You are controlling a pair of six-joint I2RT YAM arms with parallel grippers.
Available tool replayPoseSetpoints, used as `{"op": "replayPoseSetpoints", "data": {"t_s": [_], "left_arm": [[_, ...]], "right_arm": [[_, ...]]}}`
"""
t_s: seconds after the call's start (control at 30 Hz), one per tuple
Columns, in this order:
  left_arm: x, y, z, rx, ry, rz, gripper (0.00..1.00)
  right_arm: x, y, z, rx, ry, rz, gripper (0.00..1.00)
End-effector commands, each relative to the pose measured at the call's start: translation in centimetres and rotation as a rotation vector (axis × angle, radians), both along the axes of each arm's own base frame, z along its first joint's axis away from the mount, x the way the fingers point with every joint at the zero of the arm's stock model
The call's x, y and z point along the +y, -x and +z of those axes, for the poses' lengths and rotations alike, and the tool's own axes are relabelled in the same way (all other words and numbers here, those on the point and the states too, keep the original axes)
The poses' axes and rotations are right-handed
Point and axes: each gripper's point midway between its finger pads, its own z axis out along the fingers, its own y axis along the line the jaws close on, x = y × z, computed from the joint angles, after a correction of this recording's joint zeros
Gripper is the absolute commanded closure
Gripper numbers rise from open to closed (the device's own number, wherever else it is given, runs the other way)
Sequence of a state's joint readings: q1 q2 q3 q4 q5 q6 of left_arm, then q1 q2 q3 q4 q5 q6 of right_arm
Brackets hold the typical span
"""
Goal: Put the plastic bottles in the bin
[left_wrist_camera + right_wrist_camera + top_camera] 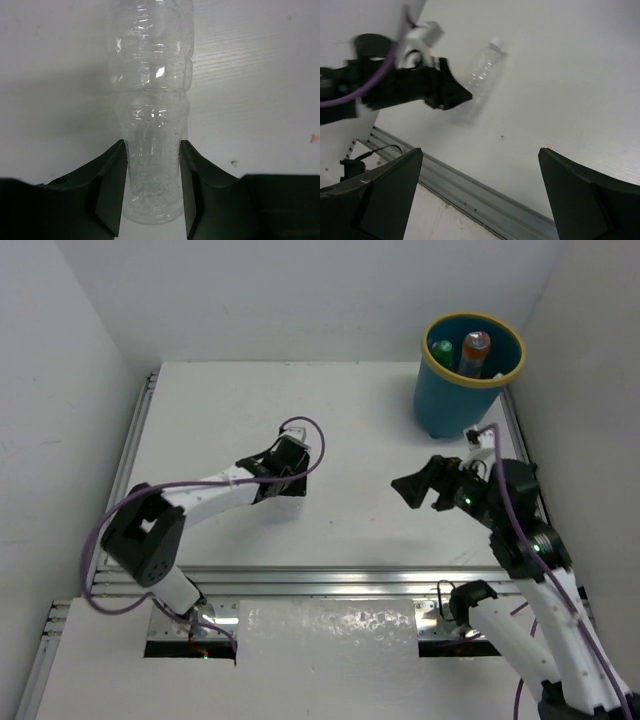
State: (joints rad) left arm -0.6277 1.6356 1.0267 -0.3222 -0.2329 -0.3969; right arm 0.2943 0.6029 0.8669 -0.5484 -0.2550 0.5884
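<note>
Your left pincer (288,466) sits near the middle of the white table (370,420) in the overhead view, at the end of the outstretched left arm, well apart from the bin. From up there you cannot tell what is between its fingers. Your right pincer (425,487) hangs over the right side of the table, its fingers spread apart with nothing between them. Beyond it, in the far right corner, stands the round teal-blue bin with a yellow rim (448,405). Inside it you can see a green plastic bottle (441,350) and an orange plastic bottle (476,352) side by side.

In the left wrist view, the two dark fingers (111,192) press on either side of a clear ribbed plastic bottle (150,90), so this pincer is clamped on it. The bottle is held just above the table and runs straight away from the camera. Its rounded end sits between the fingers, and the rest reaches past the top of the picture.

In the right wrist view, your right pincer's own fingers (375,195) show at the two lower corners, wide apart and empty. Across the table you see the left pincer gripping the clear bottle at the end opposite its white cap (496,43). A silver metal rail (470,197) runs along the table's edge.
</note>
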Motion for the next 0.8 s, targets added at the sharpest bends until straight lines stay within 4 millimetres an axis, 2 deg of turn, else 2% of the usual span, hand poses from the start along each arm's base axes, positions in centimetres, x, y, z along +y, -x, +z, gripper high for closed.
{"op": "replayPoseSetpoints", "data": {"t_s": [0.0,0.03,0.07,0.13,0.17,0.23,0.27,0.3,0.37,0.4,0.47,0.5,0.63,0.7,0.77], "left_arm": [[-0.9,-0.1,5.7,-0.174,0.174,0.054,1.00],[-1.0,0.6,6.7,-0.214,0.221,0.049,1.00],[-1.2,1.0,7.1,-0.227,0.243,0.040,1.00],[-1.3,2.1,8.1,-0.256,0.291,0.022,1.00],[-1.8,2.4,8.7,-0.271,0.335,0.008,1.00],[-2.3,3.4,9.5,-0.289,0.390,-0.018,1.00],[-2.9,3.8,10.3,-0.306,0.433,-0.041,1.00],[-3.3,3.9,12.0,-0.349,0.481,-0.059,1.00],[-4.2,4.8,13.1,-0.380,0.535,-0.100,1.00],[-4.4,5.5,14.0,-0.399,0.566,-0.126,1.00],[-5.4,6.4,15.5,-0.422,0.635,-0.192,1.00],[-5.6,6.7,16.4,-0.445,0.667,-0.214,1.00],[-6.9,8.5,17.8,-0.451,0.751,-0.315,1.00],[-7.4,9.4,18.0,-0.448,0.786,-0.353,1.00],[-7.7,9.7,18.2,-0.444,0.809,-0.365,1.00]], "right_arm": [[2.4,-3.3,-1.3,0.029,-0.096,0.039,0.01],[3.0,-3.7,-1.7,0.053,-0.126,0.045,0.01],[3.8,-4.5,-0.8,0.015,-0.158,0.073,0.01],[5.7,-5.4,-1.9,0.083,-0.221,0.144,0.01],[6.2,-6.2,-1.4,0.060,-0.247,0.159,0.01],[7.7,-7.2,-2.2,0.114,-0.295,0.195,0.01],[8.5,-7.5,-1.7,0.096,-0.313,0.217,0.01],[9.3,-7.9,-2.2,0.121,-0.325,0.239,0.01],[11.0,-7.7,-1.4,0.112,-0.347,0.283,0.01],[11.8,-7.9,-1.9,0.125,-0.344,0.293,0.01],[13.2,-7.7,-1.5,0.122,-0.350,0.331,0.01],[13.8,-7.8,-2.2,0.152,-0.357,0.339,0.01],[16.0,-7.6,-2.8,0.177,-0.351,0.379,0.01],[16.4,-8.0,-3.9,0.196,-0.314,0.349,0.01],[16.3,-8.4,-4.0,0.197,-0.290,0.319,0.01]]}}
